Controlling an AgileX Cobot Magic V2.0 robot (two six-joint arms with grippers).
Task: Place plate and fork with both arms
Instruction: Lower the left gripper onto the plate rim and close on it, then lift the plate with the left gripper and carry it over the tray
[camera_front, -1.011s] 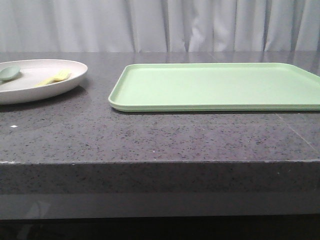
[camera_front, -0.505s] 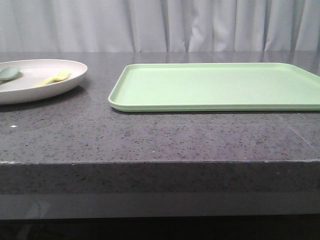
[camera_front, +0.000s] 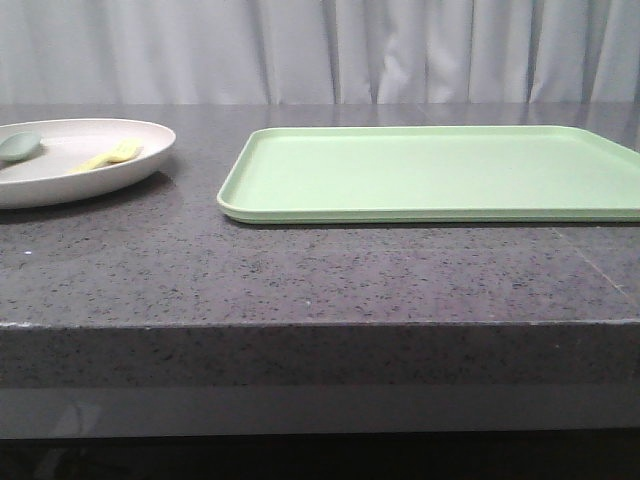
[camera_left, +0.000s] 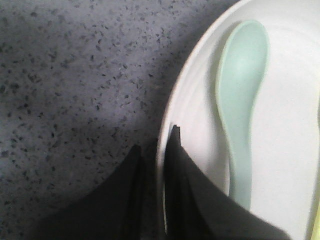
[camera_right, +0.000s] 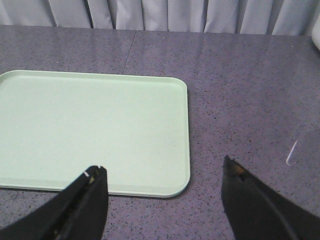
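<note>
The off-white plate sits on the counter at the far left. On it lie the pale yellow fork and a pale green spoon. In the left wrist view my left gripper is shut on the plate's rim, one finger inside the plate and one outside. The spoon lies just beside the inner finger. My right gripper is open and empty, above the near corner of the tray. Neither gripper shows in the front view.
A rectangular light green tray lies empty on the dark speckled counter, right of the plate; it also shows in the right wrist view. The counter's front edge is near. Grey curtains hang behind.
</note>
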